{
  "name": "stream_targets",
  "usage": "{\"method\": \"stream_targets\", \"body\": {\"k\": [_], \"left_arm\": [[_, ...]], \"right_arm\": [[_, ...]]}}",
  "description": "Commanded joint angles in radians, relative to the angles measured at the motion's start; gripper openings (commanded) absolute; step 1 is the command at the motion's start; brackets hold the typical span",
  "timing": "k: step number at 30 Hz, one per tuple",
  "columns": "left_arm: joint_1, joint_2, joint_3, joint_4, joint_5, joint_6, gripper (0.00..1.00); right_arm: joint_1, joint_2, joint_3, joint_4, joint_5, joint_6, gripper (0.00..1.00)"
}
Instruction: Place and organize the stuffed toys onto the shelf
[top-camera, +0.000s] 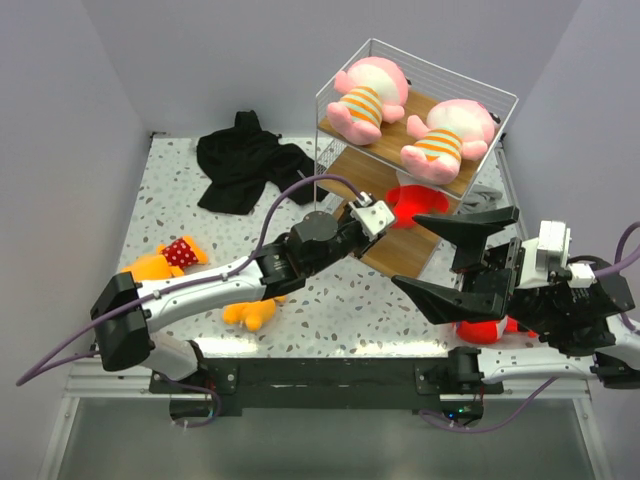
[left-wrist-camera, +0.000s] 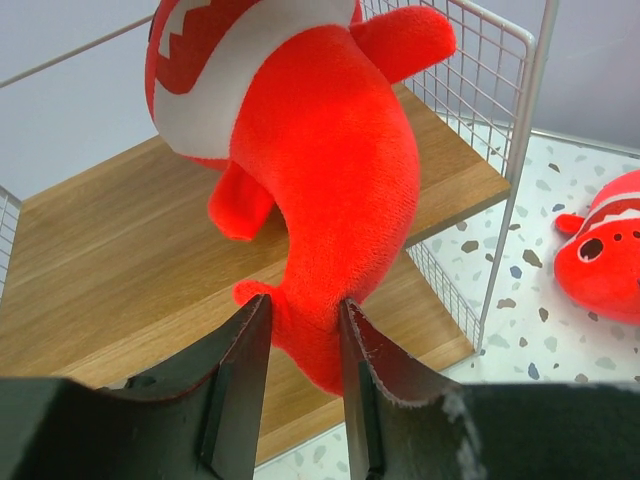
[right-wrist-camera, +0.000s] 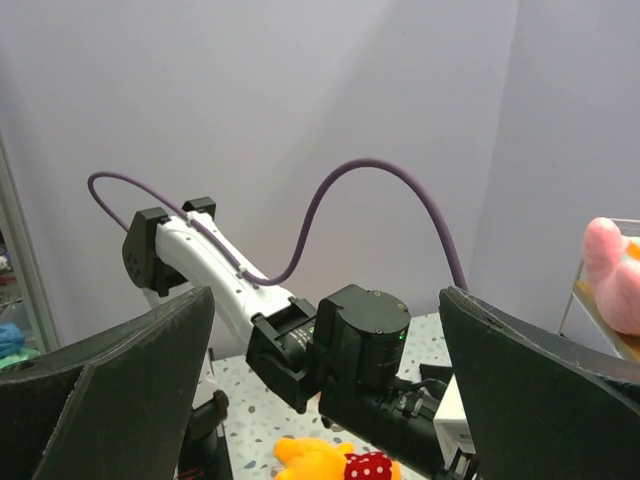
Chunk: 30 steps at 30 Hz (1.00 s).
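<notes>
grips a red fish plush by the tail with the left hand, both fingers pressed into the fur. holds it head away from the hand, over a lower wooden board of the white wire shelf, beneath the top board; resting on the wood or just above it, hard to say from these views. shows two pink plush toys in orange-striped shirts side by side on the top board, one left, one right. holds the right hand spread wide with nothing in it, raised over the tabletop before the shelf. shows a second red fish plush on the tabletop right of the shelf, beneath the right arm. shows two orange-yellow plush toys on the tabletop at the left, one in a red polka-dot bib, the other partly under the left arm. shows a black garment crumpled at the far side, left of the shelf.
</notes>
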Motion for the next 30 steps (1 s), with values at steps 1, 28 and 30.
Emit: {"method": "stream_targets", "body": {"k": [1,28,30], "left_arm": [[-0.005,0.027,0.059,0.092,-0.008,0.003,0.37],[-0.005,0.008,0.041,0.142,-0.036,-0.055,0.65],[-0.005,-0.032,0.016,0.152,-0.039,-0.069,0.71]], "right_arm": [[0.005,-0.006,0.003,0.041,0.009,-0.012,0.99],[0.005,0.023,0.052,-0.021,0.213,0.019,0.98],[0.005,0.037,0.065,-0.019,0.254,0.046,0.99]]}}
